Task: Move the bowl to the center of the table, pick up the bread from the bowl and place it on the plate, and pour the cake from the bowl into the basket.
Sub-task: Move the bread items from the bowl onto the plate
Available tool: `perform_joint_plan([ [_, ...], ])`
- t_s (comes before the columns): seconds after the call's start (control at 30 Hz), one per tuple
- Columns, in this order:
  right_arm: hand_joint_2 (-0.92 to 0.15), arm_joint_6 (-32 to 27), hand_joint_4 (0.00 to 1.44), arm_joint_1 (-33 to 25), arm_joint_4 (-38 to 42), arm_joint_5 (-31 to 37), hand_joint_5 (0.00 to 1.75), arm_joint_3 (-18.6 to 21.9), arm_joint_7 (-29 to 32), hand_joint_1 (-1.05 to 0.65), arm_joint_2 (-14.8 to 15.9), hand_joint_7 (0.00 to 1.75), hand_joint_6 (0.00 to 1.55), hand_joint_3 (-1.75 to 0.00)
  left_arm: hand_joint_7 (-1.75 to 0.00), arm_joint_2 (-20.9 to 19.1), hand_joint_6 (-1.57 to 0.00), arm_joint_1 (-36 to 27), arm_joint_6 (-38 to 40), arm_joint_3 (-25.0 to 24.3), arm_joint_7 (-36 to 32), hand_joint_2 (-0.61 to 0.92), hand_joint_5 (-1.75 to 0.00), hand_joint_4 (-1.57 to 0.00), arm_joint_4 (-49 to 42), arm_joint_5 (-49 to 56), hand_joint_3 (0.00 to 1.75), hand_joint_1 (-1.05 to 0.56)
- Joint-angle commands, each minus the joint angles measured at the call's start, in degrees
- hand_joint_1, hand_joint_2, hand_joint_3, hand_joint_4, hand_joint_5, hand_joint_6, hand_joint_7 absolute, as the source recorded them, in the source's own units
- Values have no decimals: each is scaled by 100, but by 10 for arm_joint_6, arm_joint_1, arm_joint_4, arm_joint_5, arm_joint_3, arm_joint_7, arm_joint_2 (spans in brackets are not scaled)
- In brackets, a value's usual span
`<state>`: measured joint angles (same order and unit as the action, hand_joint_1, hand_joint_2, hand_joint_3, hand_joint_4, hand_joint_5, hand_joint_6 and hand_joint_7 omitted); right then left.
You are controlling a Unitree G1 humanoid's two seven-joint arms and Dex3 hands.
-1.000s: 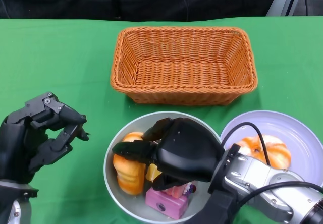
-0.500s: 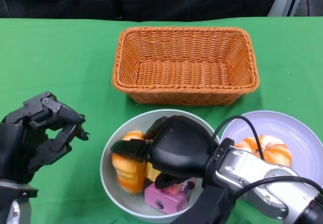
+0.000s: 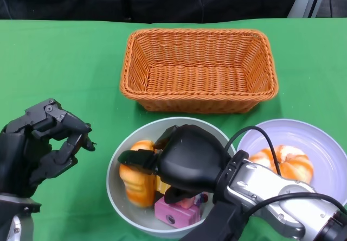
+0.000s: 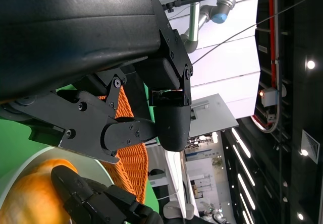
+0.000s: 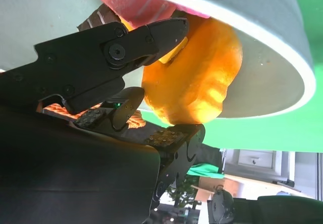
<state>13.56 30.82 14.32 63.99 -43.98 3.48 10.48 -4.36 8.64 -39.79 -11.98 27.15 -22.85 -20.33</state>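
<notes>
Bread (image 3: 136, 177) not yet pinched in the bowl (image 3: 120, 199)
Right hand (image 3: 184, 162), still open, reaches around it for lifting toward the plate (image 3: 331, 148); left hand (image 3: 38, 146), curled and empty, waits well aside.

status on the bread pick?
Right hand inside the bowl, fingers around the bread. Left hand off to the side, curled on nothing. One bread already on the plate; basket untouched.
</notes>
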Motion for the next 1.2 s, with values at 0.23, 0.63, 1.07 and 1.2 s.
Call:
perform_joint_plan([
  [0.23,-92,-12,92,-5,45,9,6,-14,1,-65,-3,3,74,-1,-111,-9,-90,-1,1,-5,1,77,-146,-84,6,-5,70,-12],
  [0.63,-92,-41,92,4,46,14,7,-28,-55,-65,-4,0,72,-2,-111,-10,-90,-1,1,-6,-2,75,-143,-86,6,-4,73,-13],
  [1.07,-91,-15,94,-2,60,0,8,-26,-1,-57,-2,1,74,-3,-112,-10,-89,0,-3,-7,6,77,-144,-86,1,-9,70,-13],
  [1.2,-91,-8,95,-1,68,-2,8,-26,13,-56,-2,1,75,-2,-112,-9,-89,-1,-3,-7,6,77,-143,-86,2,-9,70,-13],
])
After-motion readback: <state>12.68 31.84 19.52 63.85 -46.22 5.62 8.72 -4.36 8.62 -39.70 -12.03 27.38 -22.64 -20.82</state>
